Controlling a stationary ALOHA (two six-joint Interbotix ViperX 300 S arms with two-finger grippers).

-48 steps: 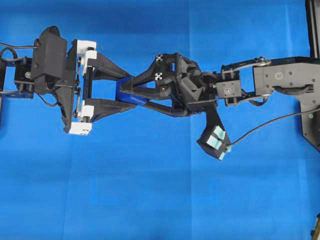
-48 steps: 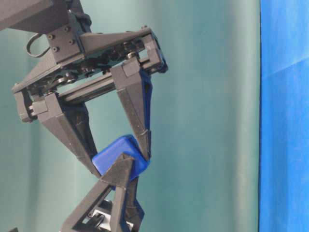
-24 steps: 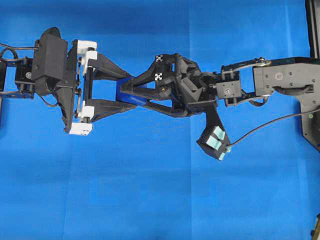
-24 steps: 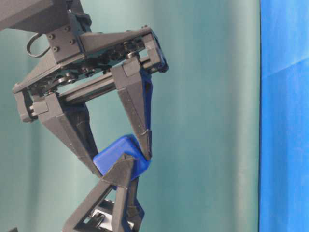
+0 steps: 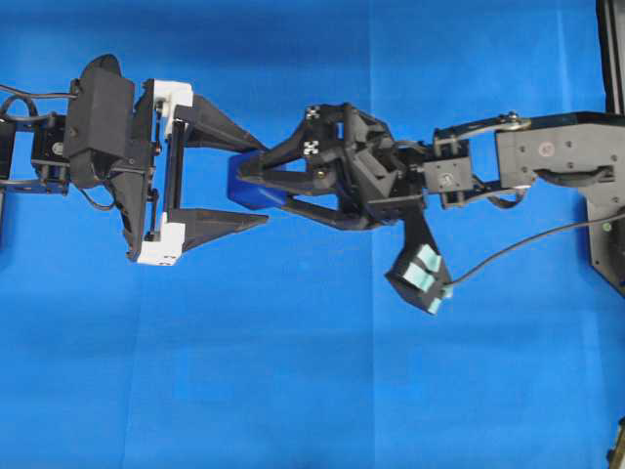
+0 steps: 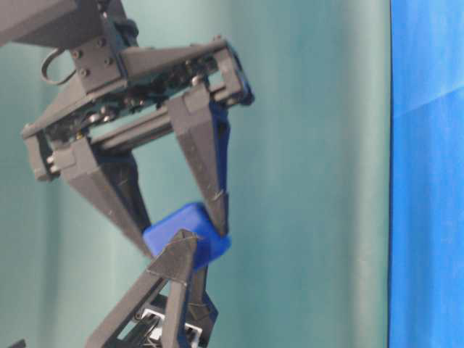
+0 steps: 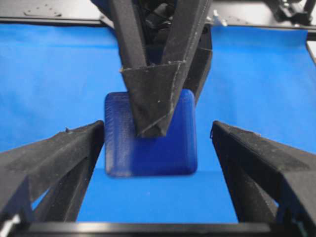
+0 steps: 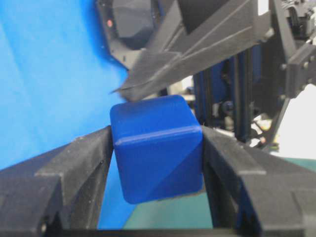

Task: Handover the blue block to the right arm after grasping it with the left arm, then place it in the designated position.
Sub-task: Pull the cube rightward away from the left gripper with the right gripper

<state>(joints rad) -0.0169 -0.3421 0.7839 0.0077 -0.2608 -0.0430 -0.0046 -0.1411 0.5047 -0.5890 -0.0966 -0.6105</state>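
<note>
The blue block [image 5: 240,190] is held in the air above the blue cloth, between the two arms. My right gripper [image 5: 258,186], with its checkered markers, is shut on it. In the right wrist view both fingers press the sides of the block [image 8: 157,143]. My left gripper [image 5: 262,184], with white mounts, is open around the block. In the left wrist view its right finger [image 7: 247,153] stands clear of the block [image 7: 148,148] and its left finger [image 7: 74,148] is close beside it. In the table-level view the block [image 6: 185,226] sits between both grippers' fingertips.
The blue cloth [image 5: 293,371] covers the table. A black frame post [image 5: 610,49] stands at the far right edge and a cable [image 5: 527,239] runs from the right arm. A teal backdrop [image 6: 312,174] hangs behind.
My left gripper's fingers have spread apart and let go of the block. The right gripper stays shut on the block. The arms have barely shifted.
</note>
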